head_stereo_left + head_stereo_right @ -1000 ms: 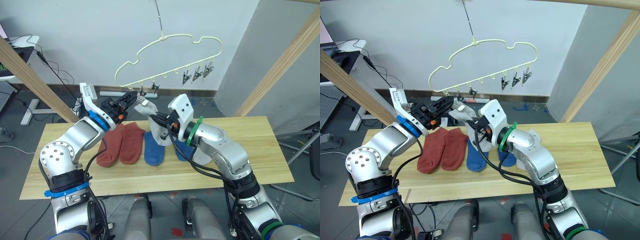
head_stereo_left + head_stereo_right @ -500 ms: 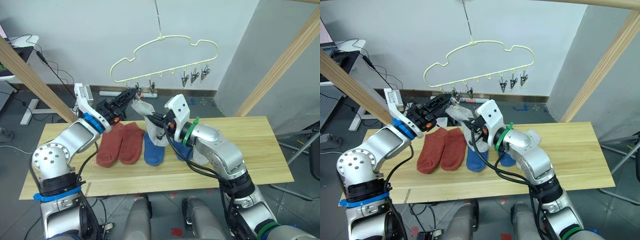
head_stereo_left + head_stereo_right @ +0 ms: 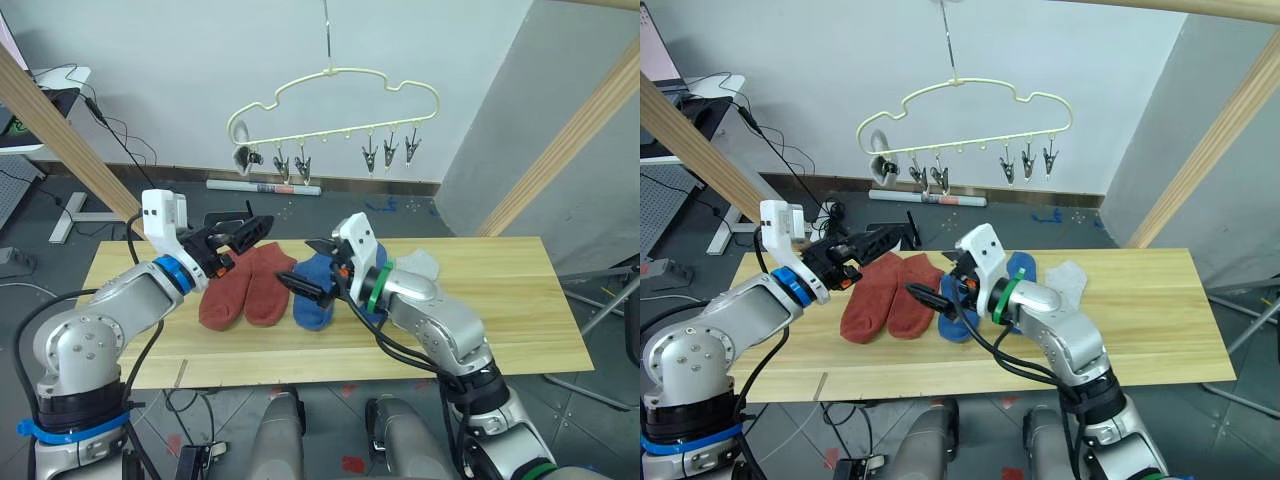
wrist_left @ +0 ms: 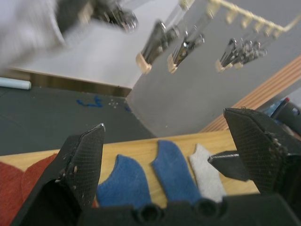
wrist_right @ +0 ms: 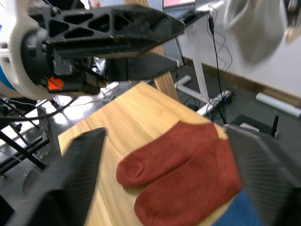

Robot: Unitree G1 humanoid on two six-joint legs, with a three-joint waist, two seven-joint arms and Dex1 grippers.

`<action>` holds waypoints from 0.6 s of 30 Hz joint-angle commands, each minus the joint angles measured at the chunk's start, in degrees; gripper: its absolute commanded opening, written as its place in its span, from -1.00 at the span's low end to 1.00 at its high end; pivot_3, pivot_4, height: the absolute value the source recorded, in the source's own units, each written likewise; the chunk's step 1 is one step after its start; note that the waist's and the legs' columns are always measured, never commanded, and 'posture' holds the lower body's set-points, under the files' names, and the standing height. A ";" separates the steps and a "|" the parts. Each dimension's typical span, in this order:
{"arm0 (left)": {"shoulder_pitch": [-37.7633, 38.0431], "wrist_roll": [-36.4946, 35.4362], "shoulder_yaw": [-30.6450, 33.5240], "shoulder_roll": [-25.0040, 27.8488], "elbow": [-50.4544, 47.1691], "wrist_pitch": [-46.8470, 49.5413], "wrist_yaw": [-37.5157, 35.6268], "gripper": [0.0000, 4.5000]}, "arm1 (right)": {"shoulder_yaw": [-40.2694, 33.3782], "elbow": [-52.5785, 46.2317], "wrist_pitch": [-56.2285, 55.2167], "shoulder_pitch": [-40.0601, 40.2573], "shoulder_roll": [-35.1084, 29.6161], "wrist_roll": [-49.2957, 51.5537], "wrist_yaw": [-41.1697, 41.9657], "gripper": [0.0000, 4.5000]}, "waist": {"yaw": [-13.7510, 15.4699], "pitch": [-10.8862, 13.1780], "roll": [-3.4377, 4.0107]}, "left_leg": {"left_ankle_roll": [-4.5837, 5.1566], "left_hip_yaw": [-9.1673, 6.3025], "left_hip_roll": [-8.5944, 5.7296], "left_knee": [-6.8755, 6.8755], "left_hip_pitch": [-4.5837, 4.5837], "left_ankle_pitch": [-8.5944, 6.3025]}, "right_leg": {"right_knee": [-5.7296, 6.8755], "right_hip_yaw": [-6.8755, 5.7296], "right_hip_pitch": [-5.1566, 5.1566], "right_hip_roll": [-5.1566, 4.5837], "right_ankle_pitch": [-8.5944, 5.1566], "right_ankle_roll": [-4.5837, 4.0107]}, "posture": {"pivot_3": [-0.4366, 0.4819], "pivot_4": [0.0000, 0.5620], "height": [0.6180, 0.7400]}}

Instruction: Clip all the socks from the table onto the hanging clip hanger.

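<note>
Grey-walled workroom, cables on the floor; long light plank table point(image 3: 520, 300) across the foreground.

- Pale-yellow cloud-shaped wire clip hanger point(image 3: 340, 105) at 12 o'clock, above the table. Row of small grey metal clips; one light grey sock point(image 3: 878, 160) apparently pinned at the 9 o'clock end, bunched — hold looks shallow.
- On the table: two rust-red socks point(image 3: 240, 288), two blue socks point(image 3: 315, 295), one light grey sock point(image 3: 415, 265), side by side.
- Left gripper point(image 3: 245, 236): fingers apart, empty, forearm reaching toward 2 o'clock over the red pair.
- Right gripper point(image 3: 312, 272): fingers spread, empty, pointing toward 9 o'clock over the blue socks.

Risks, as judged: grippers close together — collision on any reach; hanger swing shaking the hung sock loose.
</note>
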 commanded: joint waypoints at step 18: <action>-5.84 35.71 -16.42 -10.76 3.41 -24.65 -8.36 0.34 | -14.79 -15.79 1.96 7.16 -11.87 6.92 -1.43 1.00 | -0.12 0.00 0.00 | 0.02 0.02 -0.02 0.03 -0.14 0.00 | -0.05 0.02 -0.06 0.05 -0.04 0.06 | -0.02 -0.05 1.00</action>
